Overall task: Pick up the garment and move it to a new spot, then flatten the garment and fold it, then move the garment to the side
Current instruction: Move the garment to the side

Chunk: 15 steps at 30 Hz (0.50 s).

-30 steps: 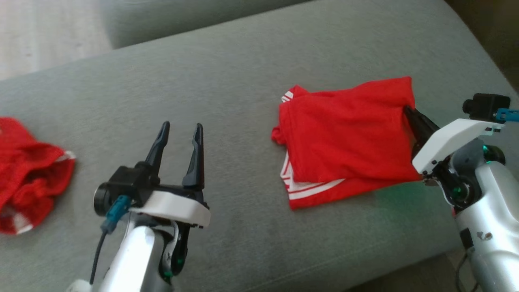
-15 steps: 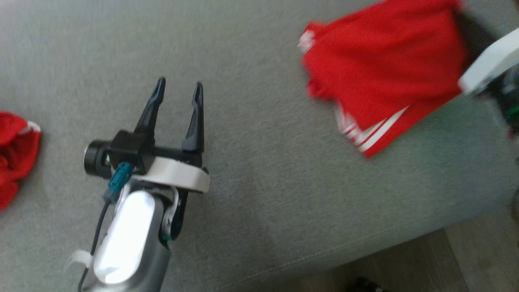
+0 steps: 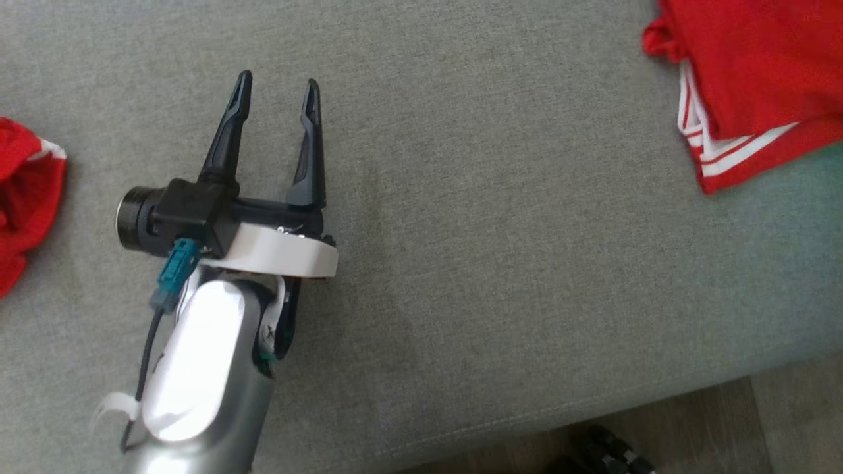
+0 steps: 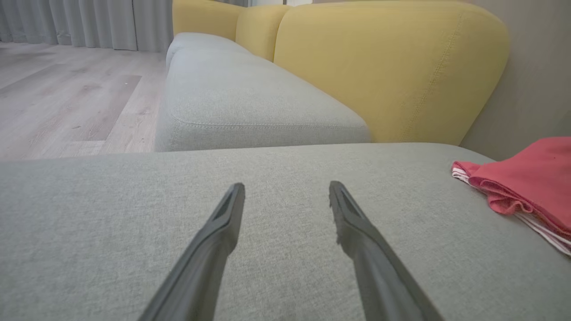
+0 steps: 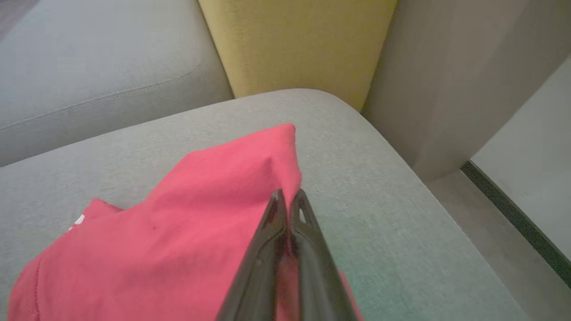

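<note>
The garment [image 3: 757, 72] is red with white stripes and lies folded on the grey cushion [image 3: 461, 230] at the head view's upper right. The left wrist view has the garment [image 4: 531, 187] at its right edge. My right gripper [image 5: 289, 196] is shut on the right edge of the garment [image 5: 178, 236], pinching the cloth between its two dark fingers. Over bare cushion, well left of the garment, my left gripper [image 3: 276, 92] stands open with nothing between its fingers, and its fingers [image 4: 223, 236] point along the cushion.
A second red cloth [image 3: 23, 197] lies at the left edge of the cushion. Yellow backrests [image 4: 379, 67] rise behind the seat. The cushion's front edge drops to wooden floor [image 3: 658, 428] at the lower right. Another grey seat [image 4: 232, 98] extends beyond.
The head camera has swung down and my right gripper has carried the garment right, so it now sits at the upper right corner and my right arm has left the picture. The left gripper stays open.
</note>
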{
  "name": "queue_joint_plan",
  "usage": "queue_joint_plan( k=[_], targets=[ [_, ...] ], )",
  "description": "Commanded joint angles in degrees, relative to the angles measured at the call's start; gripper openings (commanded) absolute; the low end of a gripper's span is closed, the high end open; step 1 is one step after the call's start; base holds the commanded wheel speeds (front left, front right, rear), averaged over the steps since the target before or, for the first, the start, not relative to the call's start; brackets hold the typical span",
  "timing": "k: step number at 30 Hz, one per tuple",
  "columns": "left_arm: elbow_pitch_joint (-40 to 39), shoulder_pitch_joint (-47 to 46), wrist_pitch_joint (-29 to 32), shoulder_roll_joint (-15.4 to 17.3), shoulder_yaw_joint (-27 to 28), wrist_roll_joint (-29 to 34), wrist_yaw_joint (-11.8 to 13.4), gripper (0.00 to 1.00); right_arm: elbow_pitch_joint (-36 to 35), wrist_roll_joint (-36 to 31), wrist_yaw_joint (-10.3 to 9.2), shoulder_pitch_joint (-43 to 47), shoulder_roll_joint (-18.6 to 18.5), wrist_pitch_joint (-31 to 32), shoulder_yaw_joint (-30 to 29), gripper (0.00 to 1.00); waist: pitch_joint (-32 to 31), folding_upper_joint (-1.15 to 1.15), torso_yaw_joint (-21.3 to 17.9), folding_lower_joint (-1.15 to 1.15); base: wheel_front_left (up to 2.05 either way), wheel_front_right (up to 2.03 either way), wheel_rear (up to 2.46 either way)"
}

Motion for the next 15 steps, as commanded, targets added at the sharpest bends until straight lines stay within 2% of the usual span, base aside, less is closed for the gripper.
queue_joint_plan(
  k=[1,4,6,11,15],
  targets=[
    [-2.36,-1.04,-0.30,0.21,1.32,-0.20,0.41,1.00,-0.31,-0.47,-0.04,-0.89,-2.41,-0.62,-0.05,0.00,-0.19,0.00,0.01,-0.01,0.00,0.00,0.00],
    [-3.03,-0.74,-0.30,0.15,1.67,-0.75,0.43,1.00,2.14,-2.19,-0.04,-2.08,-1.54,-1.51,1.52,0.00,-0.68,0.00,0.04,-0.01,0.00,0.00,0.00],
    [-3.29,-0.50,-0.30,0.11,1.80,-1.29,0.28,1.00,2.90,-2.04,-0.04,-2.51,-0.54,-1.87,2.05,1.00,-1.25,0.00,0.20,-0.01,0.00,0.00,0.00],
    [-3.52,0.95,-0.30,0.03,2.94,-4.05,0.02,1.00,3.28,-3.68,-0.04,-2.76,0.42,-4.39,4.80,1.00,-4.47,0.00,0.90,-0.01,0.00,0.00,0.00],
    [-3.51,2.96,-0.30,0.00,4.29,-5.15,0.60,1.00,-0.12,-4.35,-0.04,-1.88,0.74,-8.53,7.11,1.00,-9.07,0.00,1.84,-0.01,0.00,0.00,0.00]
  ],
)
